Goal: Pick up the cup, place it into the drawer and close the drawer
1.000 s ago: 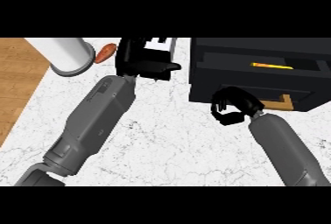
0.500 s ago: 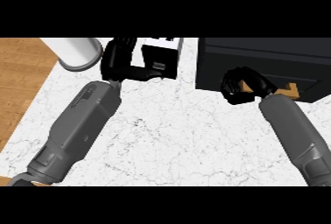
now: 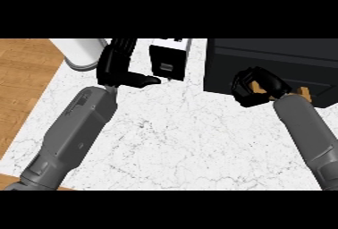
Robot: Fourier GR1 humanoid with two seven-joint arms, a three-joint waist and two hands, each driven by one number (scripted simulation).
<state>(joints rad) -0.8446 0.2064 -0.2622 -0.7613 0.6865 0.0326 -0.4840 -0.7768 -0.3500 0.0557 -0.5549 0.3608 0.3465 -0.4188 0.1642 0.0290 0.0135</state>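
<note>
Your right hand [image 3: 259, 86], fingers curled on nothing, presses the drawer [image 3: 277, 67] front to shut it, while your left hand [image 3: 119, 67] rests open beside the white container.

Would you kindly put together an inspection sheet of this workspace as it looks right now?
Surface: white marble-patterned counter; wooden floor at its left.
Job's things: black drawer cabinet at upper right, drawer looks nearly or fully shut, with an orange-brown strip showing beside the right hand; the cup is not seen.
Clutter: white cylindrical container at upper left; small black-and-white box at top centre.
Grippers: left hand open, fingers straight beside the container, holding nothing; right hand curled against the cabinet's front, whether it grips anything cannot be told.
Cables: nothing seen.
Surroundings: nothing seen beyond counter and floor.
</note>
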